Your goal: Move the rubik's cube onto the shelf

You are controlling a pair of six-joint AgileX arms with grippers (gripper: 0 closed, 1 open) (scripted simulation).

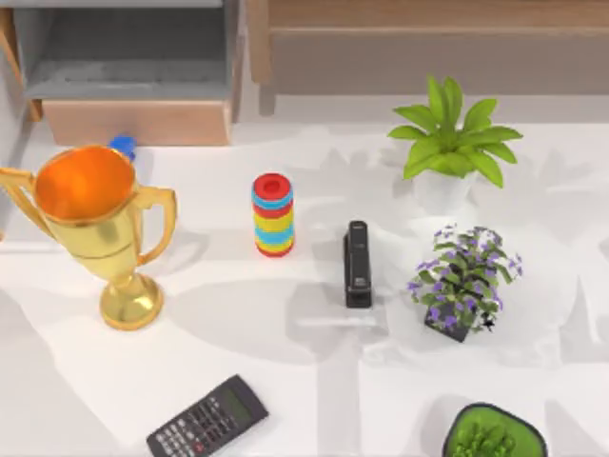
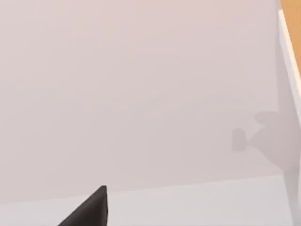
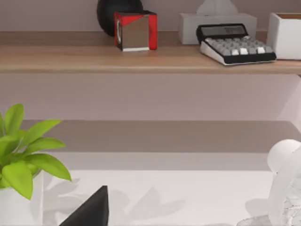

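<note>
Shelf [image 1: 428, 14] runs along the back of the table [image 1: 285, 381] on the right, and it's carrying a red-and-silver box [image 3: 135, 30] and a desk calculator [image 3: 235, 44]. For our left gripper [image 2: 89, 209] and right gripper [image 3: 89, 209], we honestly can't tell wide or narrow.

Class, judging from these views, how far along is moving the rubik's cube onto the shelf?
Done: nothing visible; the shelf holds a red-and-silver box and a desk calculator, no tiled cube. In hand: nothing seen gripped. Left: finding, grasping and placing the cube.
</note>
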